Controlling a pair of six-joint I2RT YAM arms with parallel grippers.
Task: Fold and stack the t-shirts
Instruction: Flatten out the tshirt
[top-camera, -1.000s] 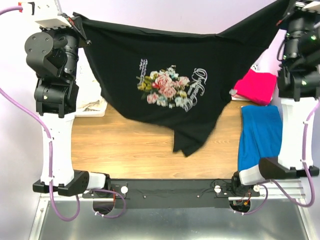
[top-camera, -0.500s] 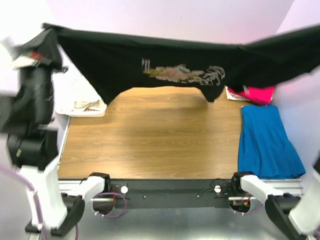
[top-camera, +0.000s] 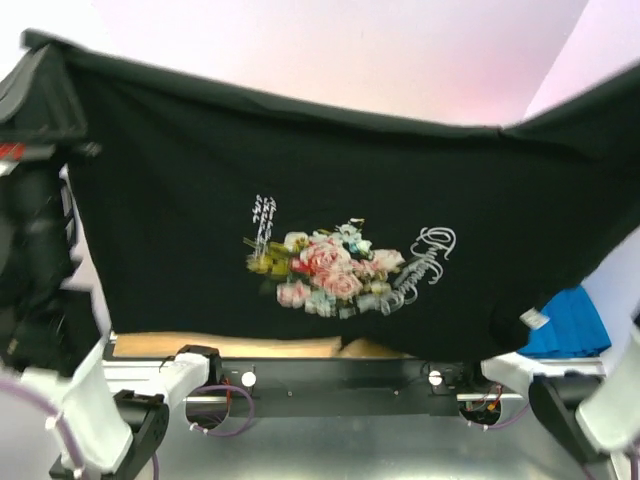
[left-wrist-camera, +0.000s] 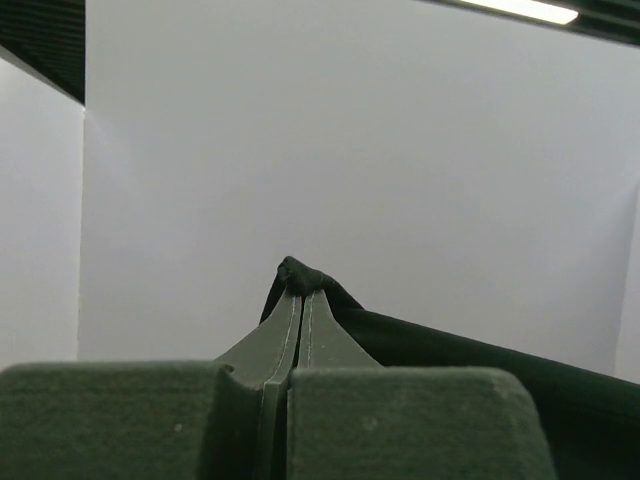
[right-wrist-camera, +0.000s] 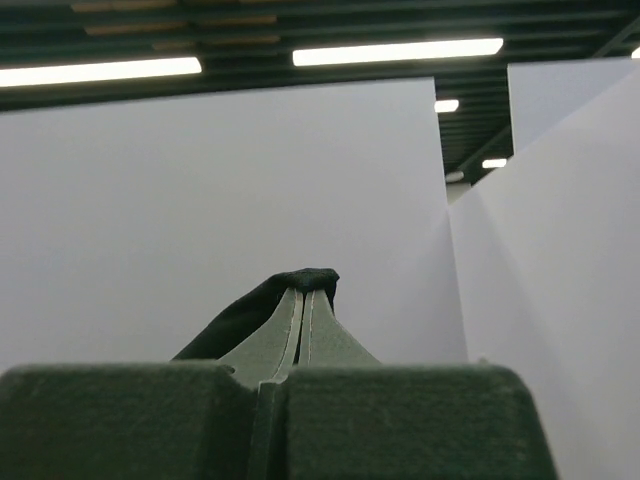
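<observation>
A black t-shirt (top-camera: 320, 180) with a pink-rose print and white lettering (top-camera: 335, 270) hangs spread wide across the top view, held up by its two upper corners. Its lower hem falls in front of the table. My left gripper (left-wrist-camera: 302, 288) is shut on a bunched corner of the black cloth (left-wrist-camera: 450, 350), pointing up at a white wall. My right gripper (right-wrist-camera: 306, 288) is likewise shut on the other corner (right-wrist-camera: 240, 315). In the top view both grippers sit at or beyond the upper corners, the right one out of view. The other t-shirts are mostly hidden behind the black one.
A blue garment (top-camera: 572, 322) shows at the lower right, beside the hem. A thin strip of the wooden table (top-camera: 230, 346) is visible under the shirt. The left arm (top-camera: 30, 250) and right arm (top-camera: 612, 400) stand at the frame's sides.
Both arms swung the black t-shirt up and toward the camera. It went from a flat stretched band over the far table to a full hanging sheet that hides the table.
</observation>
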